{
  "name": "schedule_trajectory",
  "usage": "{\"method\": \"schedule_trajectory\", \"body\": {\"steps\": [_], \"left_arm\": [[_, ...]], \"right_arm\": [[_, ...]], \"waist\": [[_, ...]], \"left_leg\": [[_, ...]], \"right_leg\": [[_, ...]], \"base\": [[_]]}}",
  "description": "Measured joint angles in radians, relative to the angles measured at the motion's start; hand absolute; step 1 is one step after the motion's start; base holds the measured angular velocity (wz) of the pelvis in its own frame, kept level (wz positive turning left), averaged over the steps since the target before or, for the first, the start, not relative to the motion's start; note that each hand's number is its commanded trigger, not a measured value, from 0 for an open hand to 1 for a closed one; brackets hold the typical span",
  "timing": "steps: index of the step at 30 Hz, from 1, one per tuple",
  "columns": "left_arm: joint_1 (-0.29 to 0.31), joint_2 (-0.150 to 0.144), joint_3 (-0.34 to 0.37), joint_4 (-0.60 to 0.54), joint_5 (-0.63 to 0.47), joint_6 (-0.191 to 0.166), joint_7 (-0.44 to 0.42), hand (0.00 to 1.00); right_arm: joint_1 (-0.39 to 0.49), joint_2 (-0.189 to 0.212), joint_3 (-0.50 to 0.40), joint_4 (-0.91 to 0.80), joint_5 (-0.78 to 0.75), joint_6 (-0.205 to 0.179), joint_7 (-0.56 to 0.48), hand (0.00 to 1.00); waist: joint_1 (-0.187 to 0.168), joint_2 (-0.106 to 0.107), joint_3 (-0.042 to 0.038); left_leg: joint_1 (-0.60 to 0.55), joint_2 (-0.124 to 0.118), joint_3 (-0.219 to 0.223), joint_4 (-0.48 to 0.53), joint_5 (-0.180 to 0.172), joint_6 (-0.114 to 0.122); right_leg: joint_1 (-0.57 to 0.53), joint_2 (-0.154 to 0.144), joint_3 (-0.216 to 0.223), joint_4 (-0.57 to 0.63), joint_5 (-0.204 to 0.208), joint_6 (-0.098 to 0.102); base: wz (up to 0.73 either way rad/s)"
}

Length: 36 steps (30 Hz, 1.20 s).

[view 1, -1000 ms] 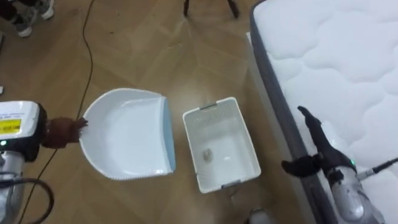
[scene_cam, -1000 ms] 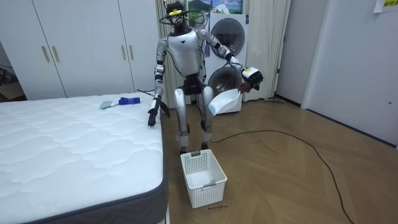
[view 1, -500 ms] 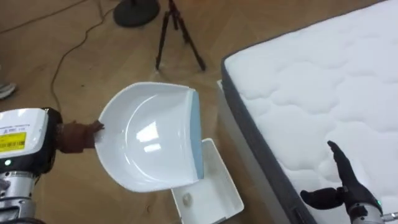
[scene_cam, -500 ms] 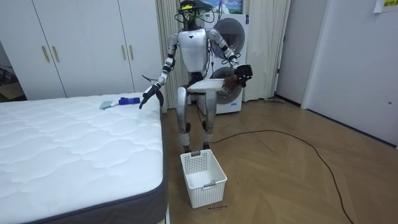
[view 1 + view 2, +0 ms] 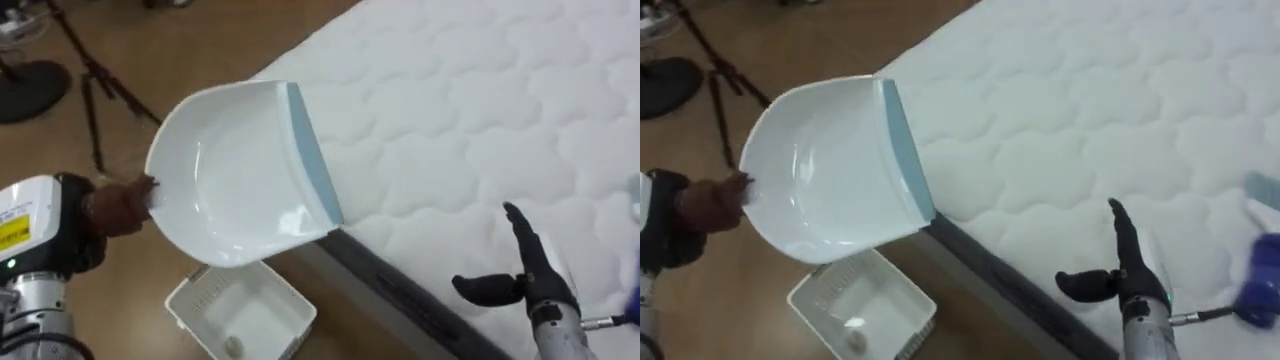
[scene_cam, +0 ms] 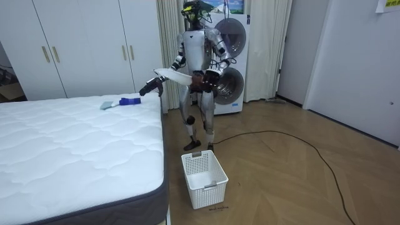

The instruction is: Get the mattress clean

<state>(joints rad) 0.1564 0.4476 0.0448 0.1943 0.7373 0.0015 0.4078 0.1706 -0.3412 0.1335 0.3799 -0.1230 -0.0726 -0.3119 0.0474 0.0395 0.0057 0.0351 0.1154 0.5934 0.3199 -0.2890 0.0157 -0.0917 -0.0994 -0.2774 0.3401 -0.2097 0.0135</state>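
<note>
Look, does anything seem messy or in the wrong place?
A little: a brush with a blue handle lies on the bare mattress near its corner, odd for a bed. The left robot hand grips an empty white dustpan above the mattress edge. Nothing looks spilled or broken.

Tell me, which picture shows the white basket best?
The room view: the basket stands whole on the floor beside the bed. Both eye views look down into it, cut off at the lower edge.
</note>
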Motion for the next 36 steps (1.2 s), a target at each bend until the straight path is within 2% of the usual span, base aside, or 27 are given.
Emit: {"method": "schedule_trajectory", "body": {"steps": [2, 4, 6, 9, 11, 13, 14, 16, 18, 19, 20, 21, 22, 23, 24, 25, 26, 27, 28, 29, 31, 33, 35, 36], "left_arm": [[-0.001, -0.013, -0.004, -0.002, 0.000, 0.001, -0.008, 1.00], [0.000, -0.029, -0.012, -0.002, -0.002, 0.001, -0.020, 1.00], [0.001, -0.070, -0.013, 0.000, -0.024, 0.001, -0.034, 1.00], [0.002, -0.118, -0.015, 0.002, -0.061, 0.003, -0.070, 1.00], [0.010, -0.131, -0.028, 0.003, -0.061, 0.006, -0.072, 1.00], [0.016, -0.132, -0.048, 0.016, -0.072, 0.006, -0.078, 1.00], [0.035, -0.135, -0.050, 0.017, -0.080, 0.006, -0.093, 1.00], [0.066, -0.138, -0.047, 0.017, -0.080, 0.006, -0.108, 1.00], [0.116, -0.154, -0.029, 0.039, -0.084, 0.001, -0.109, 1.00], [0.124, -0.161, -0.028, 0.055, -0.096, 0.000, -0.109, 1.00], [0.134, -0.176, -0.030, 0.087, -0.118, 0.000, -0.111, 1.00], [0.135, -0.190, -0.031, 0.107, -0.128, 0.000, -0.114, 1.00], [0.135, -0.195, -0.031, 0.110, -0.133, 0.000, -0.114, 1.00], [0.138, -0.197, -0.031, 0.115, -0.137, -0.001, -0.114, 1.00], [0.136, -0.196, -0.030, 0.115, -0.138, -0.001, -0.113, 1.00], [0.133, -0.196, -0.029, 0.115, -0.138, -0.003, -0.111, 1.00], [0.131, -0.197, -0.029, 0.120, -0.139, -0.012, -0.107, 0.95], [0.122, -0.198, -0.030, 0.145, -0.139, -0.029, -0.106, 0.78], [0.118, -0.200, -0.030, 0.159, -0.139, -0.034, -0.105, 0.28], [0.116, -0.202, -0.031, 0.184, -0.148, -0.037, -0.105, 0.00], [0.115, -0.204, -0.031, 0.224, -0.175, -0.033, -0.106, 0.00], [0.115, -0.204, -0.031, 0.253, -0.217, -0.015, -0.110, 0.00], [0.115, -0.204, -0.030, 0.279, -0.238, -0.008, -0.114, 0.00], [0.115, -0.204, -0.031, 0.301, -0.254, -0.006, -0.119, 0.00]], "right_arm": [[0.000, 0.000, -0.001, -0.016, -0.004, -0.004, 0.006, 0.00], [0.000, 0.000, -0.001, -0.016, -0.004, -0.006, 0.014, 0.00], [0.000, 0.000, -0.003, -0.016, -0.006, -0.006, 0.034, 0.00], [0.006, 0.000, -0.005, -0.016, -0.017, -0.006, 0.053, 0.00], [0.008, 0.000, -0.008, -0.016, -0.024, -0.006, 0.068, 0.00], [0.008, 0.000, -0.011, -0.014, -0.034, -0.006, 0.076, 0.00], [0.008, 0.001, -0.016, -0.015, -0.044, -0.006, 0.085, 0.00], [0.015, 0.001, -0.036, -0.015, -0.046, -0.006, 0.109, 0.00], [0.018, 0.001, -0.042, -0.006, -0.079, -0.005, 0.123, 0.00], [0.019, 0.000, -0.041, 0.000, -0.086, -0.005, 0.124, 0.00], [0.019, 0.000, -0.041, 0.007, -0.087, 0.000, 0.126, 0.00], [0.020, 0.001, -0.041, 0.019, -0.087, 0.003, 0.129, 0.00], [0.021, 0.001, -0.041, 0.022, -0.087, 0.005, 0.132, 0.00], [0.034, 0.011, -0.041, 0.033, -0.089, 0.006, 0.135, 0.00], [0.051, 0.018, -0.042, 0.038, -0.098, 0.006, 0.142, 0.00], [0.057, 0.018, -0.042, 0.040, -0.101, 0.006, 0.143, 0.00], [0.067, 0.020, -0.052, 0.043, -0.102, 0.006, 0.143, 0.00], [0.076, 0.026, -0.068, 0.054, -0.118, 0.006, 0.142, 0.00], [0.077, 0.029, -0.076, 0.068, -0.125, 0.005, 0.142, 0.00], [0.074, 0.035, -0.086, 0.103, -0.130, 0.005, 0.141, 0.00], [0.075, 0.037, -0.091, 0.149, -0.140, 0.010, 0.141, 0.00], [0.077, 0.045, -0.099, 0.187, -0.152, 0.014, 0.141, 0.00], [0.077, 0.051, -0.100, 0.207, -0.152, 0.020, 0.141, 0.00], [0.077, 0.057, -0.105, 0.230, -0.151, 0.020, 0.141, 0.00]], "waist": [[-0.022, -0.004, 0.0000], [-0.042, -0.005, 0.0005], [-0.047, -0.010, 0.0014], [-0.071, -0.025, 0.0045], [-0.072, -0.038, 0.0040], [-0.065, -0.049, 0.0014], [-0.061, -0.050, 0.0003], [-0.040, -0.050, 0.0000], [-0.011, -0.045, -0.0014], [-0.008, -0.042, -0.0018], [-0.006, -0.037, -0.0037], [-0.008, -0.038, -0.0008], [-0.009, -0.034, 0.0005], [-0.005, -0.035, -0.0043], [-0.006, -0.032, -0.0139], [-0.011, -0.033, -0.0135], [-0.017, -0.032, -0.0127], [-0.026, -0.030, -0.0116], [-0.029, -0.030, -0.0117], [-0.037, -0.027, -0.0105], [-0.044, -0.022, -0.0100], [-0.044, -0.009, -0.0007], [-0.044, 0.000, 0.0030], [-0.046, 0.003, 0.0020]], "left_leg": [[0.002, 0.005, 0.011, -0.011, 0.004, -0.007], [0.009, 0.012, 0.005, -0.029, 0.010, -0.017], [0.016, 0.017, -0.023, -0.050, 0.018, -0.029], [0.014, 0.027, -0.028, -0.049, 0.025, -0.042], [0.020, 0.033, -0.026, -0.048, 0.029, -0.048], [0.029, 0.035, -0.035, -0.045, 0.031, -0.052], [0.038, 0.029, -0.065, -0.043, 0.032, -0.053], [0.057, 0.022, -0.159, -0.042, 0.032, -0.053], [0.060, 0.005, -0.348, 0.004, 0.031, -0.052], [0.056, -0.002, -0.393, 0.020, 0.028, -0.051], [0.039, -0.033, -0.475, 0.009, 0.019, -0.048], [0.008, -0.059, -0.539, -0.029, 0.022, -0.052], [-0.009, -0.061, -0.557, -0.056, 0.038, -0.058], [-0.019, -0.058, -0.556, -0.060, 0.050, -0.036], [-0.003, -0.059, -0.554, -0.083, 0.046, -0.033], [0.005, -0.060, -0.547, -0.090, 0.047, -0.032], [0.021, -0.061, -0.537, -0.101, 0.046, -0.030], [0.034, -0.068, -0.533, -0.112, 0.045, -0.029], [0.039, -0.068, -0.532, -0.118, 0.046, -0.029], [0.048, -0.067, -0.527, -0.123, 0.046, -0.029], [0.057, -0.066, -0.525, -0.128, 0.045, -0.029], [0.062, -0.066, -0.524, -0.135, 0.045, -0.029], [0.066, -0.066, -0.524, -0.136, 0.045, -0.029], [0.072, -0.066, -0.525, -0.137, 0.046, -0.029]], "right_leg": [[-0.016, 0.008, 0.001, 0.002, 0.009, -0.010], [-0.012, 0.030, 0.015, -0.026, 0.030, -0.019], [-0.012, 0.052, 0.026, -0.057, 0.051, -0.034], [-0.014, 0.066, 0.029, -0.065, 0.060, -0.046], [-0.024, 0.073, 0.030, -0.066, 0.061, -0.056], [-0.031, 0.084, 0.056, -0.067, 0.057, -0.067], [-0.032, 0.097, 0.084, -0.066, 0.058, -0.073], [-0.033, 0.128, 0.158, -0.065, 0.060, -0.080], [-0.019, 0.169, 0.275, -0.065, 0.076, -0.094], [-0.011, 0.174, 0.300, -0.066, 0.082, -0.096], [-0.010, 0.178, 0.348, -0.061, 0.085, -0.094], [-0.015, 0.181, 0.385, -0.049, 0.087, -0.092], [-0.015, 0.184, 0.391, -0.045, 0.088, -0.090], [-0.014, 0.193, 0.406, -0.043, 0.087, -0.087], [-0.012, 0.196, 0.409, -0.046, 0.087, -0.084], [-0.010, 0.196, 0.409, -0.048, 0.087, -0.084], [-0.003, 0.199, 0.403, -0.051, 0.087, -0.083], [0.007, 0.200, 0.400, -0.065, 0.086, -0.082], [0.010, 0.200, 0.403, -0.068, 0.086, -0.082], [0.017, 0.203, 0.406, -0.069, 0.085, -0.082], [0.024, 0.204, 0.406, -0.077, 0.085, -0.082], [0.026, 0.204, 0.408, -0.086, 0.085, -0.082], [0.034, 0.204, 0.409, -0.097, 0.085, -0.081], [0.044, 0.203, 0.409, -0.103, 0.085, -0.081]], "base": [[-0.45], [-0.39], [-0.43], [-0.15], [-0.31], [-0.51], [-0.76], [-1.03], [-1.36], [-1.19], [-1.01], [-0.97], [-0.97], [-0.75], [-0.62], [-0.39], [-0.27], [-0.22], [-0.09], [-0.03], [-0.02], [0.00], [0.00], [0.00]]}}
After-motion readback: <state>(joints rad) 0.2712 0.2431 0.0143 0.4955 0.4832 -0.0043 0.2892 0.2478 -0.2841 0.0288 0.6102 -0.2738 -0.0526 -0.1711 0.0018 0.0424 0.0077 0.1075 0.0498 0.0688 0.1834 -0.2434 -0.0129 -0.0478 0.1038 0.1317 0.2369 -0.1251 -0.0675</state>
